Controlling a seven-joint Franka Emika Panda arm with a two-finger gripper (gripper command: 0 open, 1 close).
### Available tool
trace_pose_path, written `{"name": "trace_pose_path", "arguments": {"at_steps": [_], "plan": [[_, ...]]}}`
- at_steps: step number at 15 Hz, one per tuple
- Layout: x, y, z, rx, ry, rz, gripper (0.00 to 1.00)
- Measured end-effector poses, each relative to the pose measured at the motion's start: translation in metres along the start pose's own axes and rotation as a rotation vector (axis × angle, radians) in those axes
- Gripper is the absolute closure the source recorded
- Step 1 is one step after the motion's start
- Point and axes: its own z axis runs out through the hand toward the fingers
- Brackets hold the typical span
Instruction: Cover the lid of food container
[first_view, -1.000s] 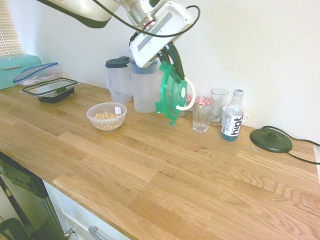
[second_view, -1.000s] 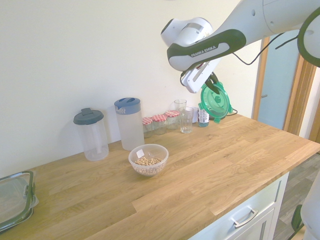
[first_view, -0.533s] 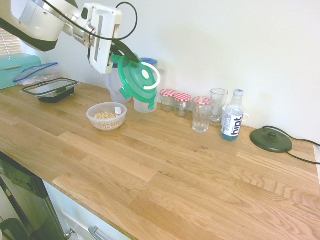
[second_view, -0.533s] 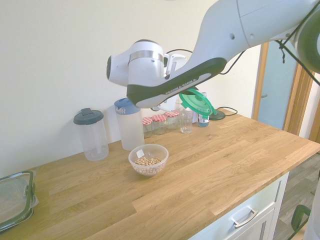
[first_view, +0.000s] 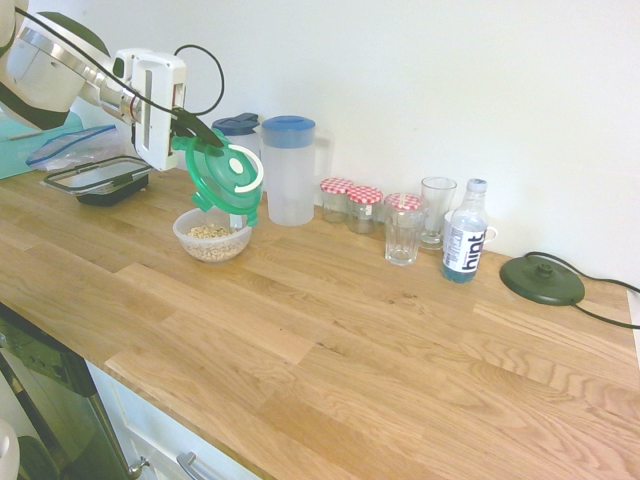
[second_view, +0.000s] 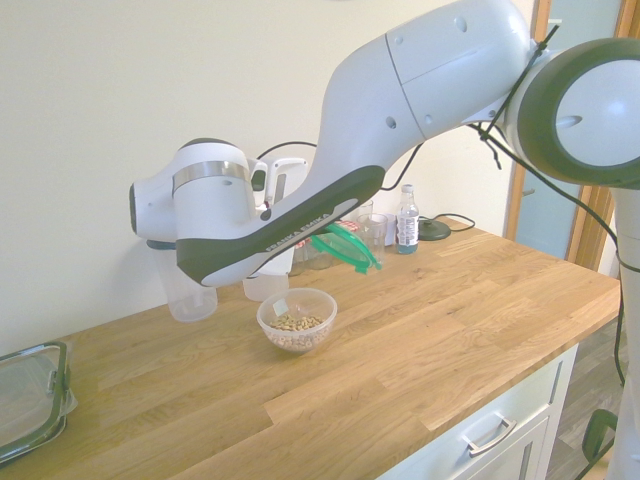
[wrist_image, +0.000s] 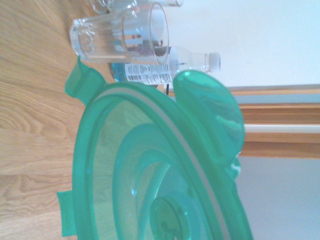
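The green lid (first_view: 226, 180) hangs tilted in the air, with my gripper (first_view: 208, 138) shut on its upper edge. It is just above the food container (first_view: 212, 233), a small clear bowl of beige grains on the wooden counter, and its lower edge overlaps the bowl's far rim in the first exterior view. From the other side, the lid (second_view: 345, 247) shows edge-on above and to the right of the bowl (second_view: 297, 320), and the arm hides the fingers. Up close, the lid (wrist_image: 150, 165) fills most of the wrist view.
Two clear jugs with blue lids (first_view: 288, 170) stand at the wall behind the bowl. Right of them are red-capped jars (first_view: 350, 203), glasses (first_view: 403, 228), a water bottle (first_view: 464, 232) and a dark disc with a cable (first_view: 541, 280). A black-rimmed tray (first_view: 100, 178) lies far left.
The arm has swung the lid along the counter from in front of the jugs and jars to just above the bowl, and lowered it. The grip is unchanged.
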Motion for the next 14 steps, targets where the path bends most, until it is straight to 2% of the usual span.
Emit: {"name": "trace_pose_path", "arguments": {"at_steps": [3,7,14], "plan": [[-0.01,-0.029,-0.011,-0.029,-0.017,0.041,1.0],[-0.023,-0.063,-0.027,-0.066,0.03,0.049,1.0],[-0.032,-0.079,-0.031,-0.103,0.058,0.053,1.0]]}}
